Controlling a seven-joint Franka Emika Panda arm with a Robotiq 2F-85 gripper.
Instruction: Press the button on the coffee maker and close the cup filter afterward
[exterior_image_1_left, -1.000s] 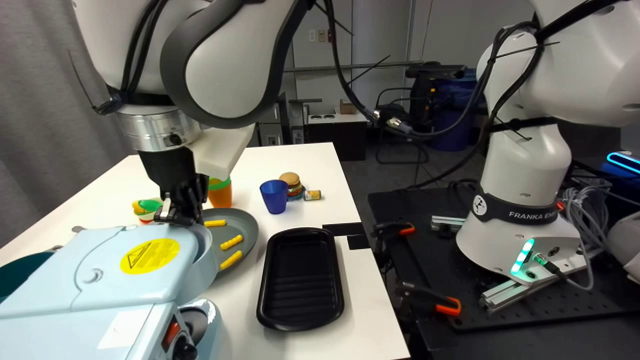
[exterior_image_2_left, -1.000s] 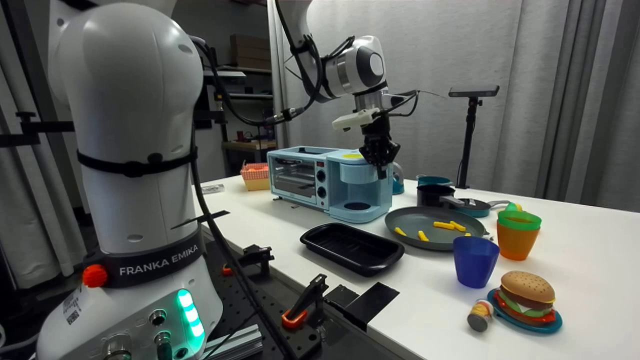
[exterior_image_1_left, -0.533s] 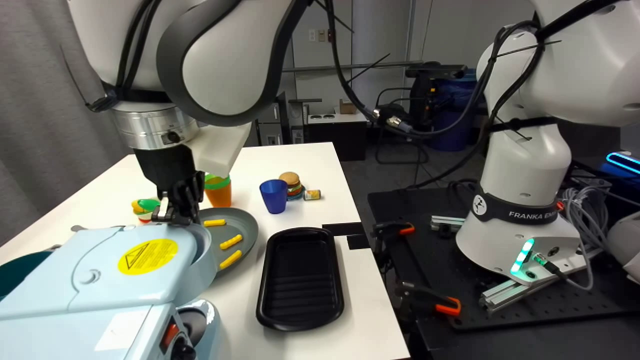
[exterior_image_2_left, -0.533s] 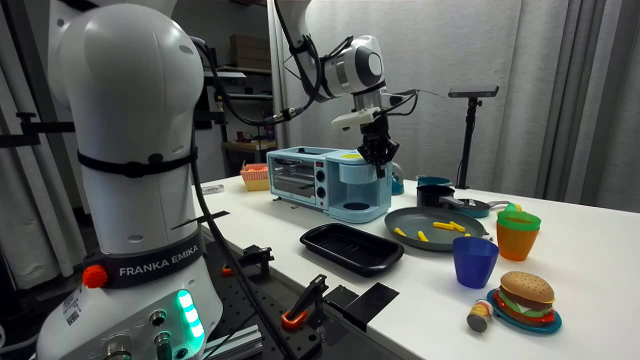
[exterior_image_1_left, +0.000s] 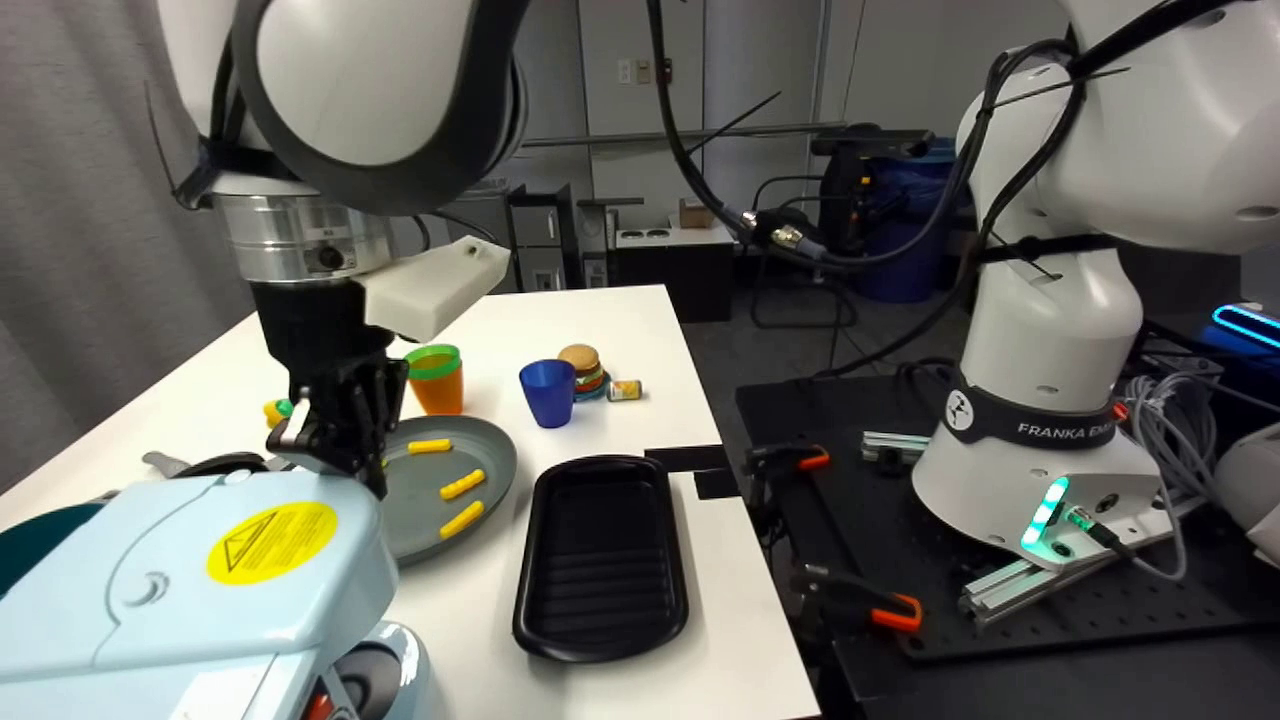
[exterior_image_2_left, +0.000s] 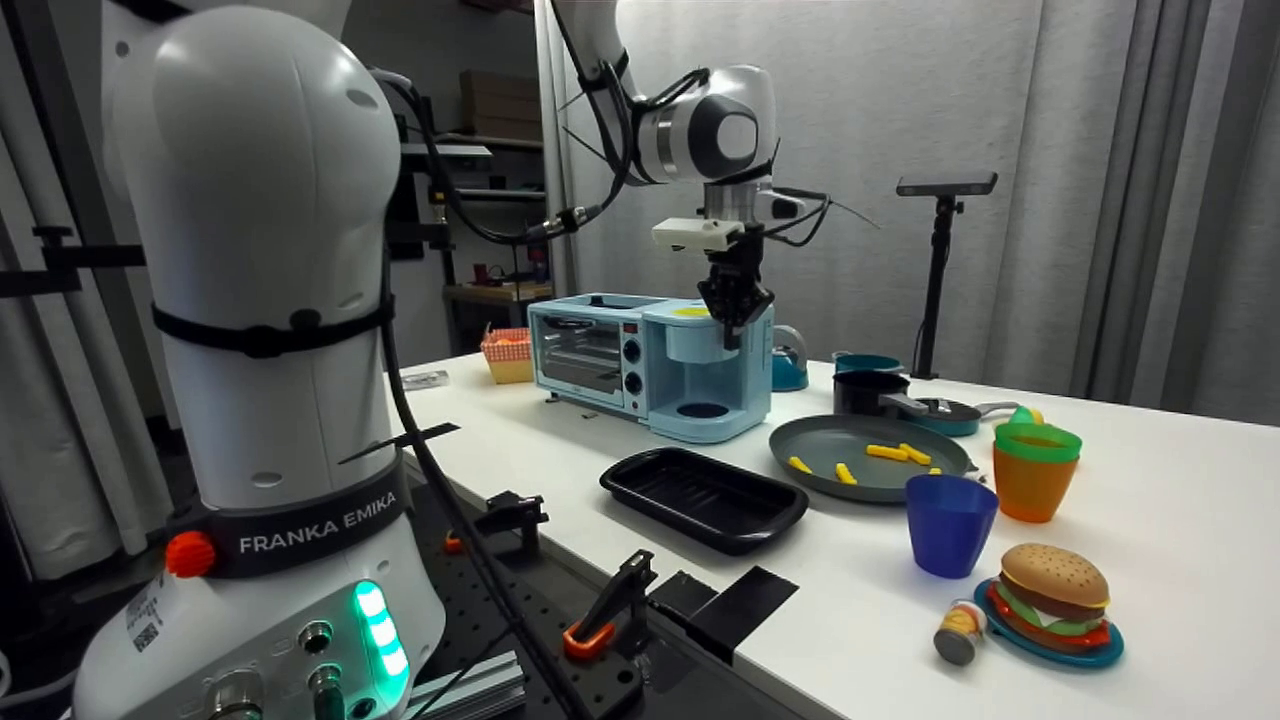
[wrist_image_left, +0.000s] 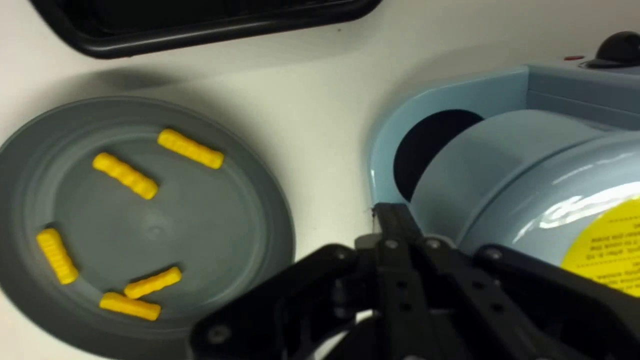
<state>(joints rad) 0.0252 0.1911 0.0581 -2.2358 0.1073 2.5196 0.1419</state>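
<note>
Coffee maker (exterior_image_2_left: 656, 372) upright on the white worktop (exterior_image_1_left: 630, 320); black tray (exterior_image_2_left: 705, 500) and grey plate (wrist_image_left: 165, 220) near its open end. Filter (wrist_image_left: 492, 165): the rounded piece at that end, set beneath the top (exterior_image_1_left: 190, 600) with the yellow patch (exterior_image_1_left: 272, 542).

Claw (wrist_image_left: 395, 215) points down at the filter's flank, plate side. Jaws together, nothing seen between them. Touching or just beside: cannot tell. In the wrist view the tips overlap the filter's edge, contact unclear.

Progress, as judged. Filter: no open gap below the top in both exterior views, only a thin seam in the wrist view. Reads as closed, or very nearly. Claw's place suits a push from outside, not a grip.

Button: a red switch (exterior_image_2_left: 630, 328) on the coffee maker's front may be the one meant. Too small to read its position; pressed or not, cannot tell. The task puts the press first, so with the claw at the filter it is probably done. Inference from order only.

Left, likely: make sure the filter sits fully home, perhaps a last light nudge, then draw the claw clear. Risk: too hard a push could slide the whole coffee maker along the worktop.
</note>
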